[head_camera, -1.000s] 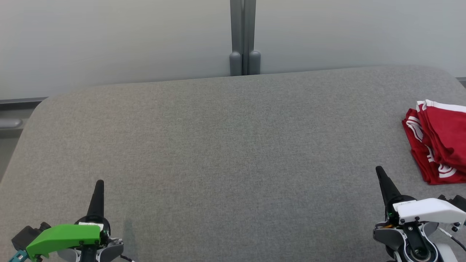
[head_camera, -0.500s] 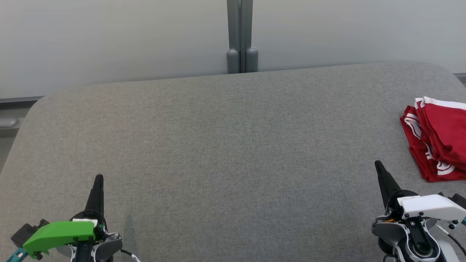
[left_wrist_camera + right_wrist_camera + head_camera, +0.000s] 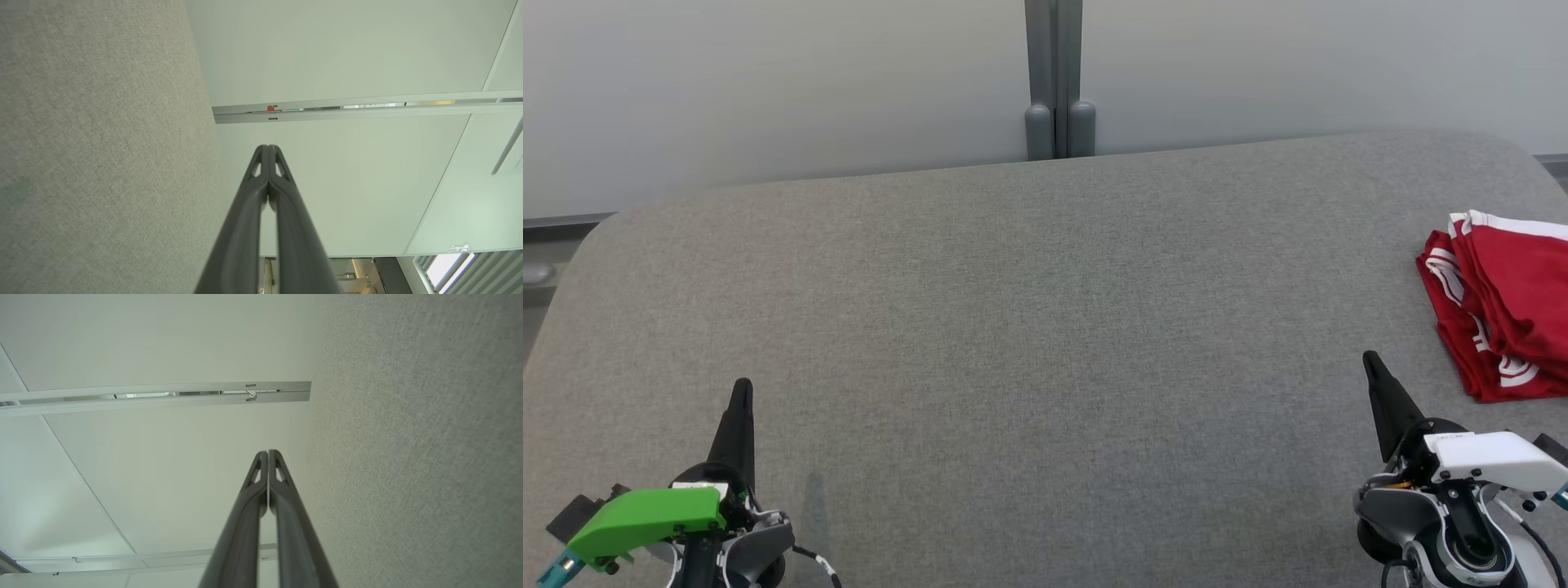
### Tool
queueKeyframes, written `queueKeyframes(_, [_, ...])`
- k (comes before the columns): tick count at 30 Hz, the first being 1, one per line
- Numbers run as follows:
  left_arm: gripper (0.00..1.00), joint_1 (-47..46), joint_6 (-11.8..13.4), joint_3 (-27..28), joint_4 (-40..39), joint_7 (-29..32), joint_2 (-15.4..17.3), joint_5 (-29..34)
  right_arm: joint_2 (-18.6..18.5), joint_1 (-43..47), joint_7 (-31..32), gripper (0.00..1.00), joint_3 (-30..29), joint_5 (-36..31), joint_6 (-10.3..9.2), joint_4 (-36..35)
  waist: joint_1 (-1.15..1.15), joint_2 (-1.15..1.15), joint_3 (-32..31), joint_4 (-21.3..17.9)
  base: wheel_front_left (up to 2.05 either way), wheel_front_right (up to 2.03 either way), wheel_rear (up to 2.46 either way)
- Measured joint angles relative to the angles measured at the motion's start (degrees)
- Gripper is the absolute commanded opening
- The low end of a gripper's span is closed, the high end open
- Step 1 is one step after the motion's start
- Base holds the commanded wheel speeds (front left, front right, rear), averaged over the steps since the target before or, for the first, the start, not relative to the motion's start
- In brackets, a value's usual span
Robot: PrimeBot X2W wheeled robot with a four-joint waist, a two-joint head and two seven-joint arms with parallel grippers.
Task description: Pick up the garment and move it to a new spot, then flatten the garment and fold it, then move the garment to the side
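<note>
Near edge, left: left gripper (image 3: 742, 390), green-capped wrist, long dark fingers pressed together with nothing between them, poised over the lower left of the grey cloth-covered table (image 3: 1013, 327). Near edge, right: right gripper (image 3: 1372, 363), white-capped wrist, fingers likewise clenched and empty. Middle distance, right: garment (image 3: 1507, 302), red fabric with white stripe trim, lying in a loose, folded-over stack of several layers at the table's right edge and partly cut off by the head view. It lies just beyond and to the right of the right gripper, not touching it. Handling, as judged: light, soft, limp, not fragile. The layers will probably slide over one another and drape when lifted, so pinching one outer layer may pull the stack open. Suggested hold: the striped edge nearest the right gripper, pinched low against the table. Far: pale partition wall (image 3: 768, 98) with a grey post (image 3: 1055, 73).
</note>
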Motion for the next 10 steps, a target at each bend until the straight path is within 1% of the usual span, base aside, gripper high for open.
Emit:
queueKeyframes(3, [0.0, -0.3, 0.0, 0.1, -0.1, 0.2, 0.0, -1.3, 0.1, -0.3, 0.3, 0.0, -0.1, 1.2, 0.0, 0.0, 0.0, 0.0, 0.1, -0.1, 0.0, 0.0, 0.0])
queueKeyframes(10, [0.0, -0.3, 0.0, 0.1, -0.2, 0.3, 0.0, -1.4, 0.1, -0.4, 0.3, 0.0, -0.1, 1.3, 0.0, 0.0, 0.0, 0.0, 0.1, -0.1, 0.0, 0.0, 0.0])
